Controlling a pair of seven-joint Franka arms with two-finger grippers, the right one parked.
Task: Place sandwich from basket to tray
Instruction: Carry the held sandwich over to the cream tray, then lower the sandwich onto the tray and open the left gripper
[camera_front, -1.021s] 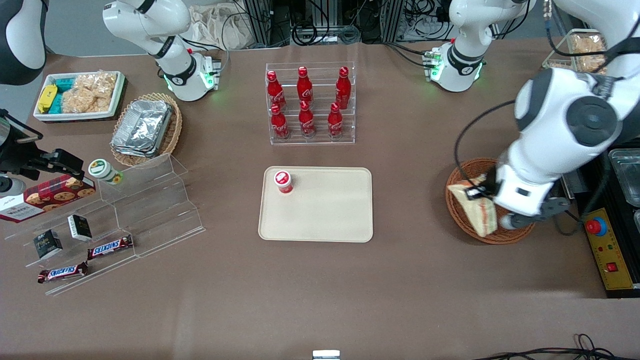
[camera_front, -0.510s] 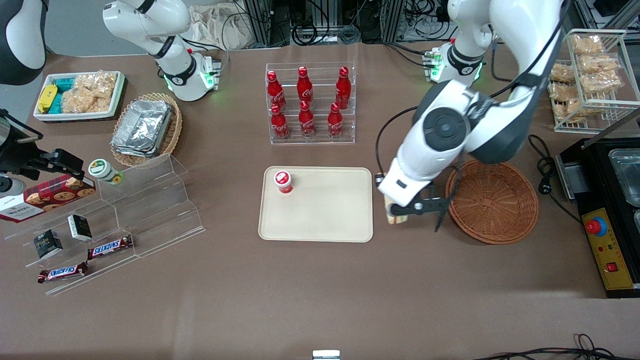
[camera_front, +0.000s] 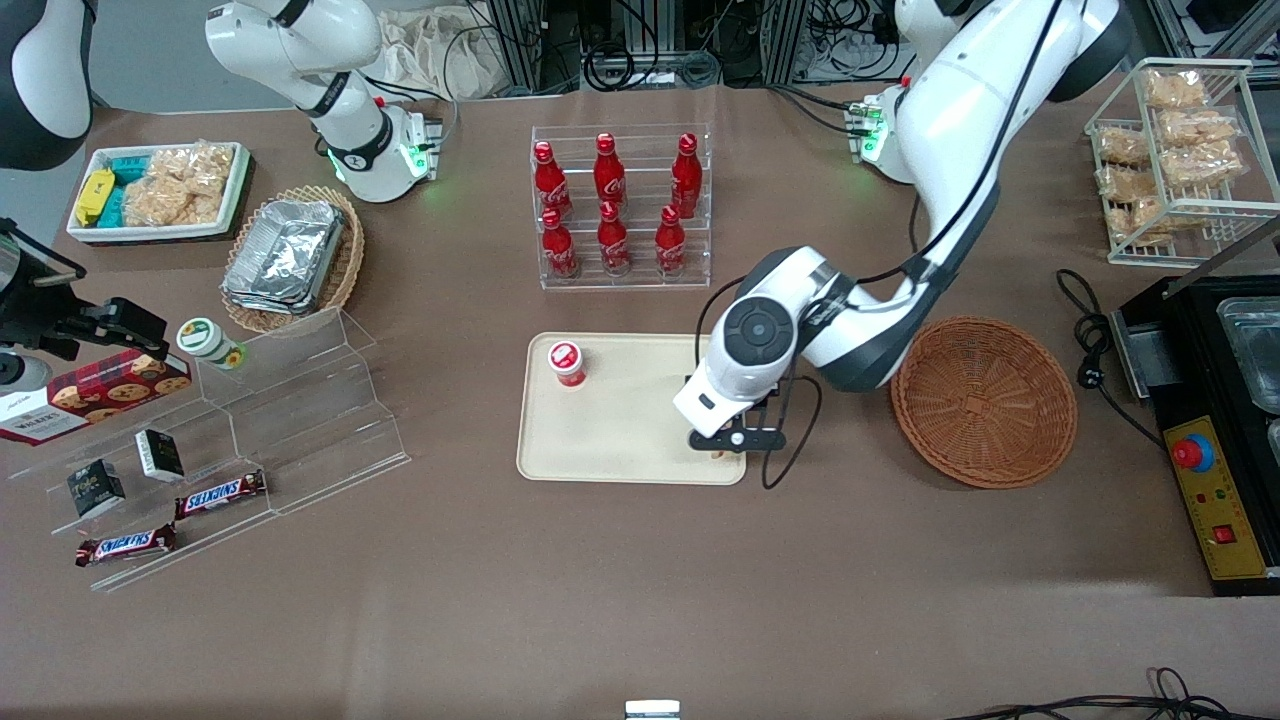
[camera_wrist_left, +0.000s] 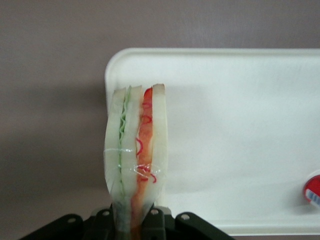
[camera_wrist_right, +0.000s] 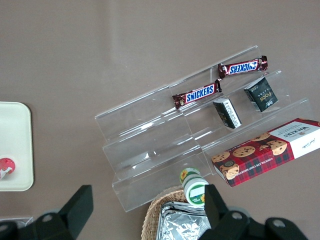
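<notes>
Brown matte bench around the tray beneath the tool, evenly lit. Farther from the front camera, dark frame uprights and tangled black cables. Black control box at the working arm's end.

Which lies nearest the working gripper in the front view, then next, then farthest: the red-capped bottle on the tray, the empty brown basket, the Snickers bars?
From the gripper, holding the sandwich:
1. Red-capped bottle, on the tray.
2. Basket, toward the working arm's end.
3. Snickers bars, toward the parked arm's end.

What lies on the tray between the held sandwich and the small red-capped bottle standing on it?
Nothing: in the left wrist view, the tray is bare between the sandwich, clamped in the end effector, and the red-capped bottle. The front view agrees.
</notes>
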